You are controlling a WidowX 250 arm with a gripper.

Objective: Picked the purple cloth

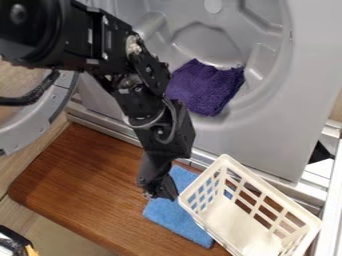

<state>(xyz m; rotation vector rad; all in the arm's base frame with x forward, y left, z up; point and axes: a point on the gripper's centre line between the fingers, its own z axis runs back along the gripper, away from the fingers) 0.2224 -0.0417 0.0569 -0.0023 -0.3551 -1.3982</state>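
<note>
Purple terry cloth: bunched (204,87) in the grey drum (212,46), beyond the laundry basket (304,212), at the drum's near lip and well apart from the basket.
Gripper (160,192): hanging just beside the basket's near left corner in view, over the blue cloth; spread or closed, impossible to judge from this angle; no purple terry cloth in hold.
Step in hand: probably to raise the gripper from beside the basket and bring it to the purple terry cloth.
Approach: lift above the basket's rim first, then swing through the round opening without scraping its edge.
Grasp: aim at a raised fold near the middle of the bunch; pinch thick pile, not the smooth drum wall. Likely soft and floppy, so prone to trail a corner.
Exit: draw out slowly and high enough to avoid snagging on the lip.
Drum: holding the purple terry cloth.
Laundry basket: upright, slatted, open at the top, with pale floor in sight.
Blue cloth (175,217): flat on the wooden board (80,185), just beside the basket and seen partly through its slats.
</note>
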